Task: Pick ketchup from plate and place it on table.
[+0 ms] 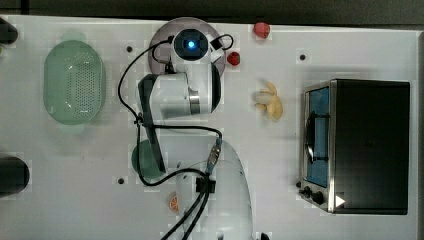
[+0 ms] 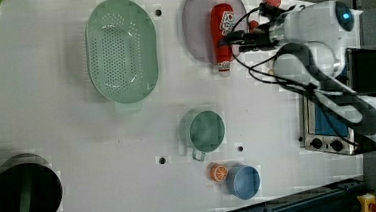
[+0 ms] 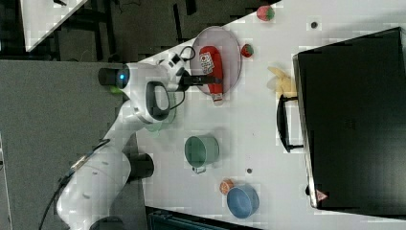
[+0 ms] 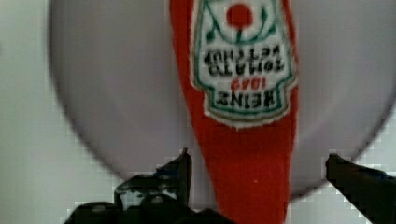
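The ketchup (image 2: 222, 36) lay flat on the plate (image 2: 198, 30) near the top centre of the left view, its capped end reaching past the plate's lower rim onto the table (image 2: 51, 110). In the right view the same bottle (image 3: 212, 72) sat on the plate (image 3: 230, 50) in the upper middle of the frame. The gripper (image 4: 257, 172) hung over the bottle with its fingers (image 4: 180, 175) spread wide apart, one on each side of the red neck, neither clearly touching it. In the left view the gripper (image 2: 236, 38) stood just at the bottle's right side. In the top view the arm covered most of the plate (image 1: 160, 37) near the top centre. A green basket (image 2: 121, 50) lay to the plate's left in the left view, a green cup (image 2: 205, 131) lower down.
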Controlling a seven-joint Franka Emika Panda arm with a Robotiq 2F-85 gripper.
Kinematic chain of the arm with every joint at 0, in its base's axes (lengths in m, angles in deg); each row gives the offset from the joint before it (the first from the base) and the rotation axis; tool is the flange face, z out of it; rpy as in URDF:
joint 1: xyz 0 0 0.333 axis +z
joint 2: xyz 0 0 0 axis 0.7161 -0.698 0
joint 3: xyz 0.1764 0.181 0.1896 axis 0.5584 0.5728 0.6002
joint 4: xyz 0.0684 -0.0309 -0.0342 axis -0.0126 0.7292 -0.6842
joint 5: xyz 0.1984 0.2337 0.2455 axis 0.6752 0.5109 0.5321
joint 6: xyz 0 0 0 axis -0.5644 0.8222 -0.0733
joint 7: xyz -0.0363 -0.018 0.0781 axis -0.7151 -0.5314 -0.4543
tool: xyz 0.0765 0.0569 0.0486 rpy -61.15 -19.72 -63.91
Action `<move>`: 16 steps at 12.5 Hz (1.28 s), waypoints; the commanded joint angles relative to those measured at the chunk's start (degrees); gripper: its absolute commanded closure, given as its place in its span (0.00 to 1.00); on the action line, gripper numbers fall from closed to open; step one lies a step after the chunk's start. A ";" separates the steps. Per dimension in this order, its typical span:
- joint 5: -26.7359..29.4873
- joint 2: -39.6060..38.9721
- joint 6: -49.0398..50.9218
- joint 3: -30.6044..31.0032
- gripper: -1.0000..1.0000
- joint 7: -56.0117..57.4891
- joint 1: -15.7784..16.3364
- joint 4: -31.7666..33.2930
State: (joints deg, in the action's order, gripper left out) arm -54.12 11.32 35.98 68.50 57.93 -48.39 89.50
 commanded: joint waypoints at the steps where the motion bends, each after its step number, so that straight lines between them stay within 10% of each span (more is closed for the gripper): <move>1: -2.65 -0.90 -4.41 0.29 0.00 2.67 0.31 -2.50; 6: -4.53 -4.53 -7.82 0.24 0.00 2.67 0.49 -4.04; 10: -4.53 -4.66 -8.25 0.07 0.39 2.64 0.67 -4.54; 16: -4.19 -1.01 -6.23 0.26 0.40 1.68 0.43 -8.07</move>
State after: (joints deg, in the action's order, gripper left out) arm -58.40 6.15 29.12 67.87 58.91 -48.01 83.96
